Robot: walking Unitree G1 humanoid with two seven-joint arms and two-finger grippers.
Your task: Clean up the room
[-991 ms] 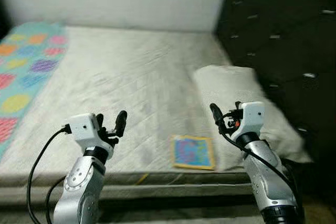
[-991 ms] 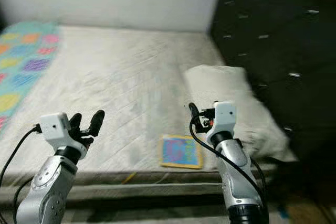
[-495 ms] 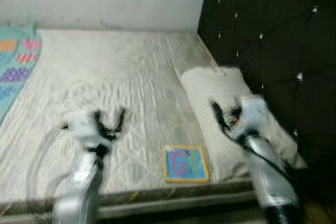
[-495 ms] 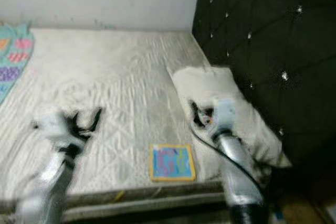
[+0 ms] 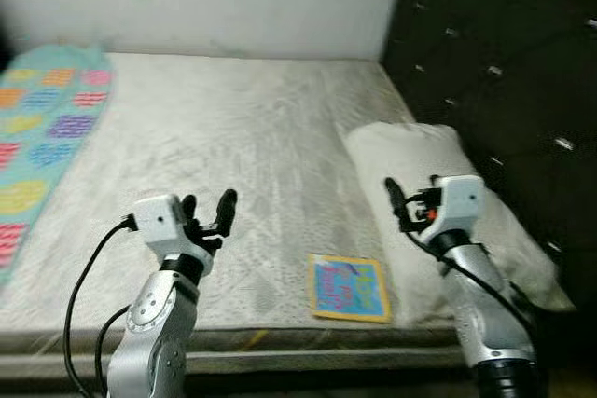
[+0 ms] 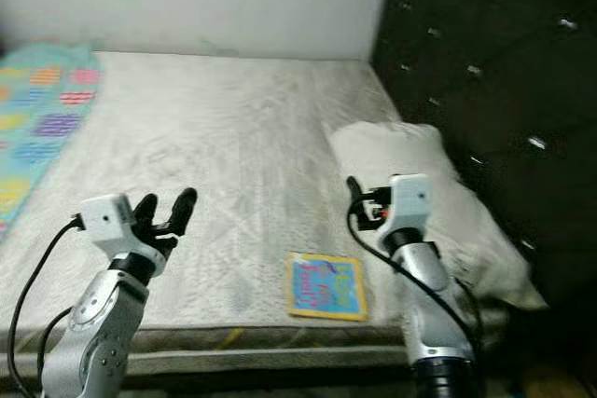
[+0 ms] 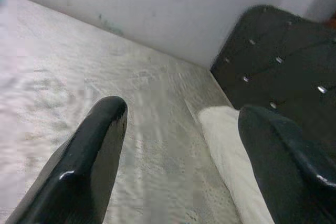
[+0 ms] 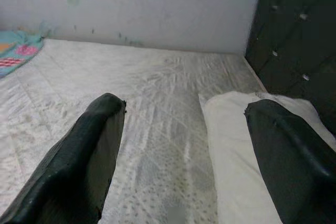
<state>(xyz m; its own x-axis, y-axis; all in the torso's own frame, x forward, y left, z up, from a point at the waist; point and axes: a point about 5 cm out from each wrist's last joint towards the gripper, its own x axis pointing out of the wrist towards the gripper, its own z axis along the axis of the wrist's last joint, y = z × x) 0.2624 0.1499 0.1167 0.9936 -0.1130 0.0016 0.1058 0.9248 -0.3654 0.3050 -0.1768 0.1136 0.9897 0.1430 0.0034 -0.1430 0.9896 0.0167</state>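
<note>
The left end effector [image 5: 207,210] is wide open and holds nothing. It hangs over the front part of the bed [image 5: 233,137]. The right end effector [image 8: 184,150] is wide open too, empty, just above the white pillow [image 5: 420,160]. A small colorful book [image 5: 348,287] lies flat near the bed's front edge, between both arms, beside the pillow. A bright blanket [image 5: 42,128] lies far left.

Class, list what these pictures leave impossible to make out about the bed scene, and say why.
- Book: cover print too small and soft, left eye view.
- Patterned blanket: cut off by the picture's left edge.
- Pillow: near part hidden behind the right gripper and arm.
- Floor: hidden below the mattress edge.
</note>
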